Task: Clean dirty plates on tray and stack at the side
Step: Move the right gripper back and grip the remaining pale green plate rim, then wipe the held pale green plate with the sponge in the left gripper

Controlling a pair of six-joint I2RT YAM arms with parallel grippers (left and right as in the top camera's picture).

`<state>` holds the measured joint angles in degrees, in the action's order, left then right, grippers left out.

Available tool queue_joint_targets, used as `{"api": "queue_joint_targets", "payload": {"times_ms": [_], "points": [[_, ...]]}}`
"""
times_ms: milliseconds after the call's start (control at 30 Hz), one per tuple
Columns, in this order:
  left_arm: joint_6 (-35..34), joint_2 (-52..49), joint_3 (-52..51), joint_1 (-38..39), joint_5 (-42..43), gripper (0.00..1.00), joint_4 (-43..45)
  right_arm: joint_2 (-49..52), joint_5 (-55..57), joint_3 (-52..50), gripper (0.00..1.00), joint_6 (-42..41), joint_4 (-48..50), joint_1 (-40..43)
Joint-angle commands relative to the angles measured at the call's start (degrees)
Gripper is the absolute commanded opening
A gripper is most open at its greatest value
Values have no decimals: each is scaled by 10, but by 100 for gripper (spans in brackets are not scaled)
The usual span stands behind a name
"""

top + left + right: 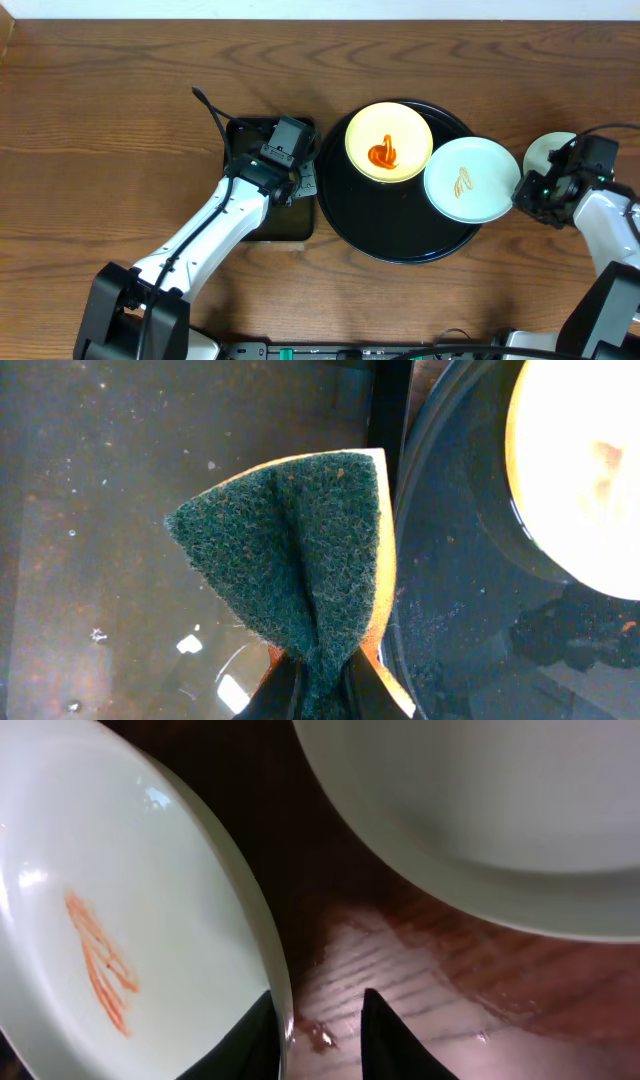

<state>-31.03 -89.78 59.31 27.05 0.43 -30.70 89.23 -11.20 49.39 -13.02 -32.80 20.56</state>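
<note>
I am working over a dark, grained wooden table (120, 110). Both arm bases sit at its near edge, and a thin pale strip shows past its far edge.

My left pincer (318, 685) is closed on a green scouring sponge (290, 550) with a yellow backing. It pinches the sponge at the bottom so that it fans upward. It hangs over the rectangular tray (250, 225), just beside the rim of the round tray (400, 225).

My right pincer (320, 1035) is at the right side of the round tray, at the rim of the smeared mint plate (150, 900). Its jaws are narrowly parted: one finger lies over the plate's face, and the other stands outside the rim with bare wood showing in the gap. That plate overlaps the tray's right rim. The yellow plate (405, 135), with a curl of red-orange sauce (384, 153), lies farther back on the tray, apart from both pincers.

Only the right wrist view shows the gap between the jaws, and also the second mint plate (480, 800) resting on the wood just beyond them. From overhead the arm half hides that plate. Only the left wrist view shows the sponge's fold, which looks like a pale sliver from above.
</note>
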Motion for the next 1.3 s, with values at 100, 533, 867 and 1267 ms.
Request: {"api": "queue_joint_targets", "payload": {"times_ms": [100, 533, 867, 1267], "points": [[10, 6, -3, -3, -11, 10, -1, -2, -47, -31, 15, -2, 36, -5], [10, 6, -3, -3, -11, 11, -1, -6, -58, -33, 1, -2, 12, -5], [10, 6, -3, -3, -8, 11, -1, -134, -88, -33, 1, 4, -26, -18], [19, 6, -3, 27, 56, 7, 29, -144, -85, -33, 1, -1, -73, -175]]}}
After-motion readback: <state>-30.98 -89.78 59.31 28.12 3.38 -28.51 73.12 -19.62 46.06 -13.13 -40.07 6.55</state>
